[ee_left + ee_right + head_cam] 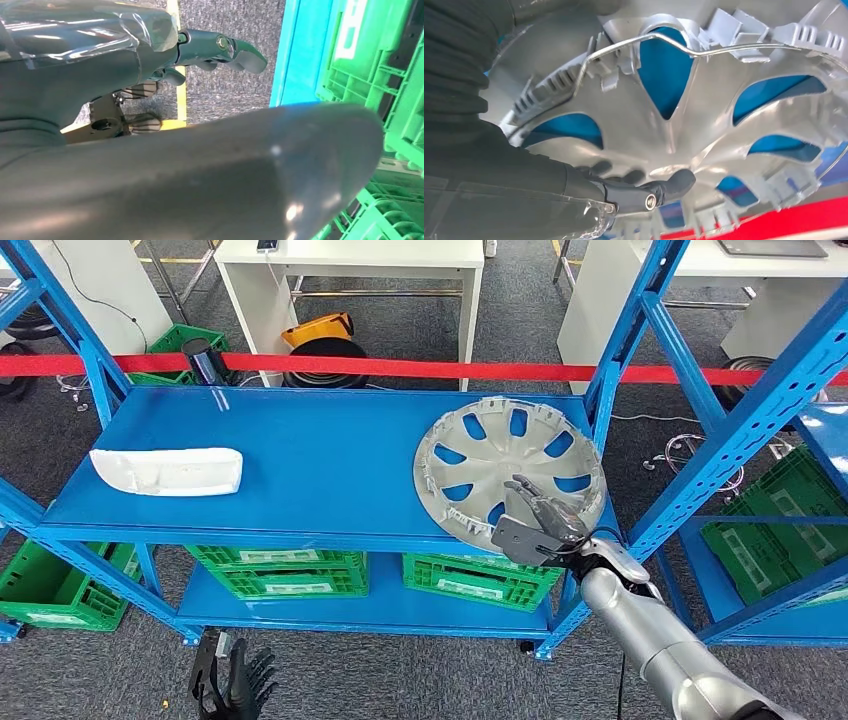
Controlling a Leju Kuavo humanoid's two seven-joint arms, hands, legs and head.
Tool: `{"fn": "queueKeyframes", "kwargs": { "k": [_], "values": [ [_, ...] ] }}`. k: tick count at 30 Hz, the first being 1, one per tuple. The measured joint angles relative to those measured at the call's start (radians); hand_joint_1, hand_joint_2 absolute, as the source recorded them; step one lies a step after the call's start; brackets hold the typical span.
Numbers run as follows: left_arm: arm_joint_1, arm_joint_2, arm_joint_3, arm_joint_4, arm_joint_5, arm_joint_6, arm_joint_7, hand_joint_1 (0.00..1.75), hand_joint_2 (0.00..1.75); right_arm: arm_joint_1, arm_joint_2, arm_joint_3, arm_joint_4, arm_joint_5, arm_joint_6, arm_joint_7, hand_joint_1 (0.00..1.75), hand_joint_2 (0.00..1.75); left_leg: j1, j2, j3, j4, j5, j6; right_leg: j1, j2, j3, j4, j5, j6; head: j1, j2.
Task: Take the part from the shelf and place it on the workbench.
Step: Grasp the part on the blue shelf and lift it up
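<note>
Hanging low with nothing in it, the robot's dark left hand (232, 677) spreads its fingers, while the right hand (535, 522) lies flat, fingers extended, on the silver spoked plastic hubcap (500, 455) atop the glossy blue metal shelf (300, 455).

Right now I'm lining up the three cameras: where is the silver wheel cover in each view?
Head view: the wheel cover lies on the right end of the blue shelf, the right hand at its near edge.
Left wrist view: not in it.
Right wrist view: the wheel cover spreads across the picture, beyond the hand.
Shared landmark: the blue shelf seen through its openings.
</note>
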Motion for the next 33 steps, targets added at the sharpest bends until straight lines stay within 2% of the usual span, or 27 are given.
{"fn": "queueKeyframes", "kwargs": {
  "k": [2,3,4,5,7,8,9,12,14,15,17,18,19,20,22,24,25,27,29,30,33],
  "values": [
    [0.0,-0.002,0.0,0.0,-0.002,0.0,0.001,0.0,0.0,0.001,0.0,0.0,0.011,0.0,-0.001,-0.001,0.0,1.75,0.0,0.0,-0.003,-0.001,0.002,0.003,-0.003,0.0,-0.063,0.135,-0.054,-0.003,0.0,0.0],
    [0.0,-0.002,0.0,0.0,-0.002,0.0,0.001,0.0,0.0,0.001,0.001,0.0,0.014,0.0,-0.001,-0.003,0.0,1.75,0.0,0.001,-0.003,0.0,0.002,0.003,-0.005,0.0,-0.086,0.185,-0.069,0.0,0.0,0.0],
    [0.0,-0.003,0.0,0.0,-0.004,0.0,0.002,0.0,0.0,0.001,0.001,0.0,0.017,0.001,-0.001,-0.004,0.0,1.75,0.0,0.0,-0.003,0.0,0.002,0.002,-0.008,-0.001,-0.092,0.2,-0.069,0.008,0.0,0.0],
    [0.0,-0.005,0.0,0.0,-0.005,-0.001,0.002,0.0,0.0,0.0,0.001,0.0,0.019,0.002,0.0,-0.006,0.0,1.75,0.0,0.0,-0.002,0.001,0.001,0.001,-0.011,-0.001,-0.077,0.173,-0.053,0.018,0.0,0.0],
    [-0.001,-0.009,0.0,0.0,-0.01,-0.001,0.003,0.0,0.0,-0.001,0.002,0.0,0.02,0.005,0.002,-0.012,0.0,1.75,0.001,-0.002,-0.001,0.006,-0.002,-0.005,-0.017,-0.005,-0.007,0.032,-0.004,0.035,0.0,0.0],
    [-0.002,-0.01,0.0,0.0,-0.012,-0.001,0.004,0.0,0.0,-0.002,0.004,0.001,0.02,0.007,0.004,-0.015,0.0,1.75,-0.001,-0.003,-0.001,0.011,-0.005,-0.01,-0.017,-0.007,0.024,-0.03,0.016,0.035,0.0,0.0],
    [-0.003,-0.011,0.0,0.0,-0.013,-0.002,0.005,0.0,0.0,-0.003,0.006,0.002,0.02,0.009,0.007,-0.018,0.0,1.75,-0.002,-0.004,-0.002,0.014,-0.008,-0.017,-0.016,-0.008,0.043,-0.069,0.026,0.031,-0.001,0.0],
    [-0.008,-0.013,0.0,0.0,-0.017,-0.004,0.008,0.0,0.0,-0.004,0.013,0.01,0.019,0.014,0.012,-0.025,0.0,1.75,0.002,-0.006,-0.003,0.018,-0.011,-0.035,-0.01,-0.008,0.053,-0.084,0.031,0.008,-0.001,0.0],
    [-0.01,-0.015,-0.001,0.0,-0.019,-0.006,0.009,0.0,0.0,-0.005,0.018,0.017,0.019,0.016,0.014,-0.027,0.0,1.75,0.006,-0.007,-0.017,0.046,-0.033,-0.045,-0.014,-0.008,0.059,-0.089,0.035,-0.003,-0.002,0.0],
    [-0.012,-0.016,-0.002,0.0,-0.02,-0.007,0.009,0.0,0.0,-0.005,0.021,0.021,0.019,0.017,0.014,-0.028,0.0,1.75,0.008,-0.007,-0.037,0.089,-0.06,-0.049,-0.017,-0.009,0.061,-0.09,0.037,-0.007,-0.003,0.0],
    [-0.012,-0.016,-0.003,0.0,-0.024,-0.009,0.01,0.0,0.0,-0.004,0.024,0.025,0.015,0.019,0.013,-0.03,0.0,1.75,0.01,-0.006,-0.096,0.22,-0.126,-0.058,-0.016,-0.009,0.06,-0.09,0.037,-0.01,-0.004,0.0],
    [-0.012,-0.016,-0.003,0.0,-0.025,-0.009,0.011,0.0,0.0,-0.003,0.025,0.027,0.01,0.019,0.011,-0.03,0.0,1.75,0.011,-0.006,-0.122,0.278,-0.146,-0.06,-0.016,-0.009,0.06,-0.09,0.037,-0.01,-0.004,0.0],
    [-0.011,-0.017,-0.004,0.0,-0.027,-0.01,0.011,0.0,0.0,-0.001,0.025,0.028,0.002,0.017,0.009,-0.03,0.0,1.75,0.011,-0.006,-0.135,0.304,-0.147,-0.062,-0.016,-0.009,0.059,-0.09,0.037,-0.01,-0.004,0.0],
    [-0.01,-0.018,-0.004,0.001,-0.029,-0.01,0.012,0.0,0.0,0.002,0.025,0.028,-0.009,0.015,0.006,-0.027,0.0,1.75,0.012,-0.006,-0.131,0.294,-0.131,-0.062,-0.016,-0.009,0.06,-0.089,0.037,-0.01,-0.004,0.0],
    [-0.011,-0.019,-0.005,0.0,-0.031,-0.01,0.012,0.0,0.0,0.006,0.024,0.027,-0.041,0.01,0.001,-0.016,0.0,1.75,0.014,-0.006,-0.073,0.172,-0.063,-0.059,-0.017,-0.007,0.06,-0.089,0.037,-0.009,-0.004,0.0],
    [-0.012,-0.019,-0.005,0.0,-0.032,-0.01,0.014,0.0,0.0,0.008,0.02,0.026,-0.082,0.009,0.0,-0.005,0.0,1.75,0.012,-0.006,-0.019,0.056,-0.023,-0.053,-0.012,-0.003,0.054,-0.087,0.039,-0.003,-0.004,0.0],
    [-0.012,-0.02,-0.005,0.001,-0.032,-0.01,0.016,0.0,0.0,0.009,0.018,0.026,-0.106,0.009,0.0,-0.002,0.0,1.75,0.009,-0.006,-0.009,0.032,-0.02,-0.048,-0.01,-0.002,0.049,-0.087,0.041,0.002,-0.003,0.0],
    [-0.01,-0.021,-0.005,0.001,-0.033,-0.01,0.022,0.0,0.0,0.012,0.009,0.024,-0.157,0.011,0.0,0.003,0.0,1.75,0.004,-0.006,-0.011,0.026,-0.02,-0.036,-0.01,-0.001,0.04,-0.089,0.046,0.015,-0.003,0.0],
    [-0.009,-0.022,-0.005,0.001,-0.033,-0.014,0.027,0.0,0.0,0.014,-0.003,0.022,-0.209,0.019,-0.002,0.007,0.0,1.75,0.006,-0.006,-0.012,0.017,-0.011,-0.02,-0.013,-0.003,0.026,-0.071,0.035,0.02,-0.002,0.0],
    [-0.009,-0.023,-0.005,0.001,-0.033,-0.017,0.03,0.0,0.0,0.015,-0.009,0.022,-0.235,0.026,-0.004,0.009,0.0,1.75,0.007,-0.006,-0.011,0.012,-0.008,-0.013,-0.013,-0.004,0.006,-0.033,0.016,0.018,-0.002,0.0],
    [-0.007,-0.025,-0.005,0.004,-0.034,-0.021,0.045,0.0,0.0,0.025,-0.029,0.026,-0.305,0.049,-0.01,0.017,0.0,1.75,0.003,-0.007,-0.013,0.01,-0.005,-0.004,-0.014,-0.004,-0.093,0.17,-0.06,0.009,-0.001,0.0]
  ]
}}
